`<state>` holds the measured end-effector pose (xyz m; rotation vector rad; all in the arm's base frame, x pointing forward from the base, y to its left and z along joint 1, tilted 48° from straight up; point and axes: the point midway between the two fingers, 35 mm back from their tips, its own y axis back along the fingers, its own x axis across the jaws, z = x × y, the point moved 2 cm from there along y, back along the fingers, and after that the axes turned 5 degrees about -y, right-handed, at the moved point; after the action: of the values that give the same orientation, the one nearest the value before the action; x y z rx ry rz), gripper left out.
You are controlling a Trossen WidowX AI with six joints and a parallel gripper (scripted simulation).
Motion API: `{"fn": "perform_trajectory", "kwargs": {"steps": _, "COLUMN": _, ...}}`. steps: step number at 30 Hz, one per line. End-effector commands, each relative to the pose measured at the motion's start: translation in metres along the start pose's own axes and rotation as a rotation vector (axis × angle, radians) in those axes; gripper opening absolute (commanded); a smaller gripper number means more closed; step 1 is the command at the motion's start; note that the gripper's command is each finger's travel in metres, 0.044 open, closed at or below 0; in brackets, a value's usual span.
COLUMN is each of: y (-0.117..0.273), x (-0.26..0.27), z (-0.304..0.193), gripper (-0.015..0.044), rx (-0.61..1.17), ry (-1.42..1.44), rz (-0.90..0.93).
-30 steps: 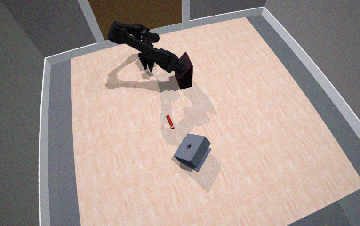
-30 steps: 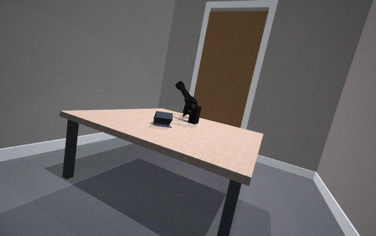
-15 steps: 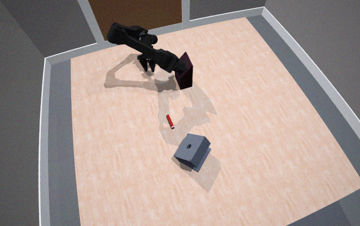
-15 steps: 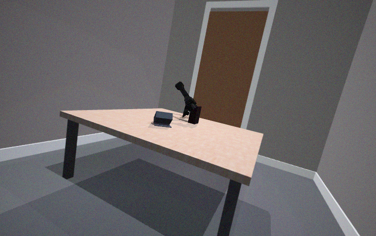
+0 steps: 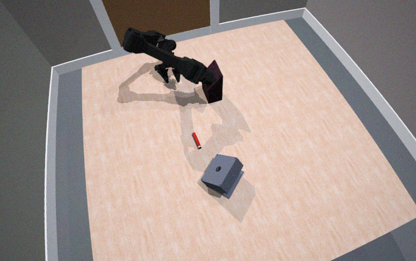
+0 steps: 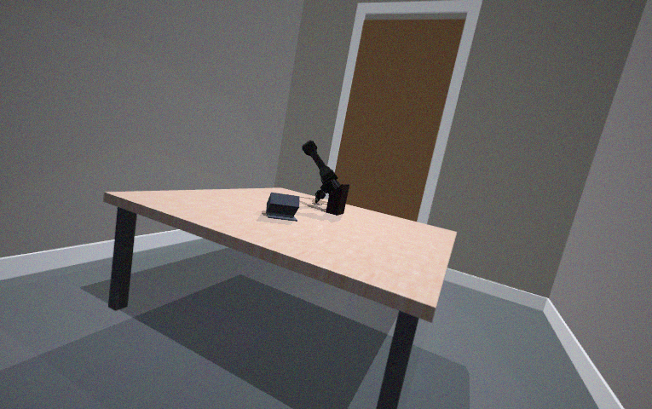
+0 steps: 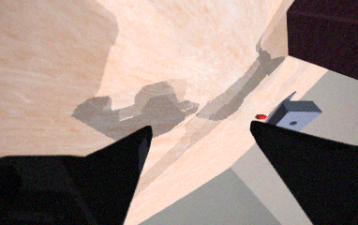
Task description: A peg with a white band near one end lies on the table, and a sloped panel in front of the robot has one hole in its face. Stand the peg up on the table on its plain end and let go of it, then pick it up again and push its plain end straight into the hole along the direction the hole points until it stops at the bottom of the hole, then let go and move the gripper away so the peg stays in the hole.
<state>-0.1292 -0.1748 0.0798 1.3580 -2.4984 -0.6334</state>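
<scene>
A red peg (image 5: 196, 140) (image 7: 261, 116) lies flat on the table (image 5: 138, 193) in the top view, with its white-banded end toward the panel block. The grey block with the sloped panel (image 5: 212, 176) (image 6: 282, 204) (image 7: 304, 120) stands beyond the peg. Its one hole (image 5: 218, 168) (image 7: 293, 123) shows as a dark ring and looks empty. My gripper (image 5: 173, 81) (image 7: 200, 127) is wide open and empty. It hangs above the table near the arm's base, well away from the peg. In the exterior view the peg cannot be made out.
A dark maroon block (image 5: 215, 87) (image 6: 337, 199) (image 7: 336, 42) stands at the arm's base, beside the folded arm (image 5: 158, 51) (image 6: 319, 164). Shadows of the arm fall across the table around the peg. A brown door (image 6: 400, 100) is behind the table.
</scene>
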Motion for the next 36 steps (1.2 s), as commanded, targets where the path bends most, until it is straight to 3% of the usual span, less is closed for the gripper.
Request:
{"fn": "perform_trajectory", "kwargs": {"steps": 1, "y": 0.002, "x": 0.004, "z": -0.001, "gripper": 0.0440, "rx": -0.041, "ry": 0.079, "rz": -0.002}}
{"fn": "perform_trajectory", "kwargs": {"steps": 36, "y": 0.005, "x": 0.031, "z": -0.021, "gripper": 0.0440, "rx": -0.327, "ry": 0.664, "rz": -0.073}}
